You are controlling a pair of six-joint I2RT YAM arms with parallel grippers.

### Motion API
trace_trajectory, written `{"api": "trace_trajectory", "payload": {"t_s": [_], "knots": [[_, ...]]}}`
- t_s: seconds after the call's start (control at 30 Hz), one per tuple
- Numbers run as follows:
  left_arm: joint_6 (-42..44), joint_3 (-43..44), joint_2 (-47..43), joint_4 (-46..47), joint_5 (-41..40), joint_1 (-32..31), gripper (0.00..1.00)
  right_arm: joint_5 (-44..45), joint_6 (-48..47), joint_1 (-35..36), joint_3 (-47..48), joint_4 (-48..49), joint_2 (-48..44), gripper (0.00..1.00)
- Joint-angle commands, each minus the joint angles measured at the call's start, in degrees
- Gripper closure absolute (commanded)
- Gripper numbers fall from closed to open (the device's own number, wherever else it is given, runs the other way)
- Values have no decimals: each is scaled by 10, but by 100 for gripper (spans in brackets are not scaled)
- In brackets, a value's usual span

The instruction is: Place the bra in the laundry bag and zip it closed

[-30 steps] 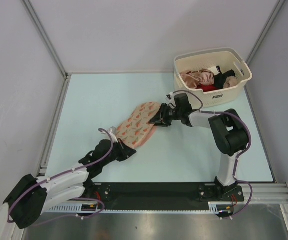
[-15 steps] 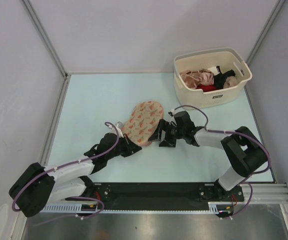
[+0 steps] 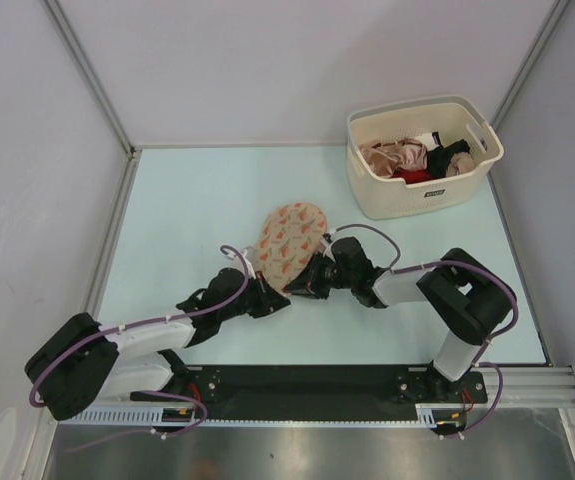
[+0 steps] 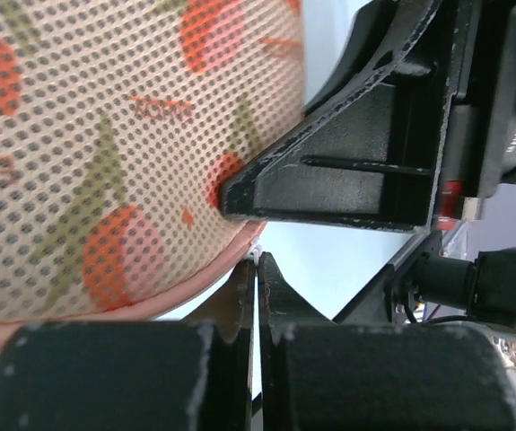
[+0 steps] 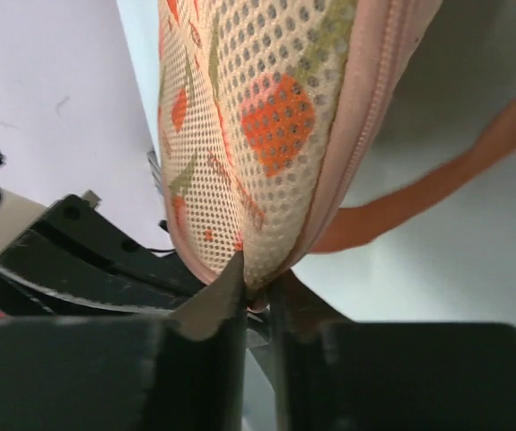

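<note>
Mesh laundry bag (image 5: 266, 126) apparently pinched by right tool (image 5: 258, 283).

The laundry bag (image 3: 289, 240) lies in the middle of the counter (image 3: 187, 200). The basket (image 3: 407, 203) stands behind it to the right, with clothes (image 3: 399, 158) inside.

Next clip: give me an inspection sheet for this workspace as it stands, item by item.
Surface: pale green table, no stains seen.
Job's things: laundry bag folded to one lobe, lying between both pincers, zip state unclear; bra not identifiable.
Clutter: cream basket at the far right, holding pink, red and black garments.
Grippers: left pincer shut, tips at the bag's pink rim; right pincer shut on the bag's near end.
Cables: purple cables loop along both arms; no snag seen.
Surroundings: grey walls, metal frame rails; nothing else seen.
</note>
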Motion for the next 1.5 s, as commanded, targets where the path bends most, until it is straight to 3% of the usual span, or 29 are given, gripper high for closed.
{"api": "trace_trajectory", "payload": {"t_s": [0.0, 0.07, 0.2, 0.33, 0.47, 0.67, 0.77, 0.8, 0.87, 0.9, 0.97, 1.17, 1.3, 1.47], "knots": [[-8, 19, -16, -1, -17, -1, 100, -3, 8, -11, -2, 49, 0, 95], [-13, 12, -15, -15, -8, 18, 100, -21, -9, -32, -15, 41, -2, 100], [-12, -13, -30, -63, -13, 65, 100, -123, -65, -88, -25, 45, 12, 100], [6, -25, -73, -112, -39, 117, 100, -173, -158, -124, 2, -38, 20, 100], [21, -19, -123, -168, -72, 122, 100, -186, -223, -148, 64, -112, 35, 100], [4, -26, -126, -114, -25, 87, 100, -144, -268, -137, 196, -222, 85, 100], [-6, -1, -96, -106, -40, 39, 100, -116, -257, -123, 261, -252, 113, 75], [-10, 9, -79, -92, -39, 28, 100, -108, -254, -121, 272, -255, 116, 56], [-22, 14, -59, -73, -31, 24, 100, -97, -243, -116, 274, -255, 112, 39], [-25, 21, -45, -60, -29, 24, 100, -83, -232, -116, 266, -248, 106, 25], [-19, 32, -36, -59, -28, 24, 100, -75, -225, -120, 226, -236, 80, 16], [-3, 64, 0, -50, -23, 24, 100, -71, -176, -108, 70, -139, -6, 9], [-6, 68, 22, -30, -8, 22, 100, -75, -124, -78, 37, -38, -7, 12], [-9, 54, 8, -31, -13, 20, 100, -78, -81, -49, 61, 15, 41, 19]]}}
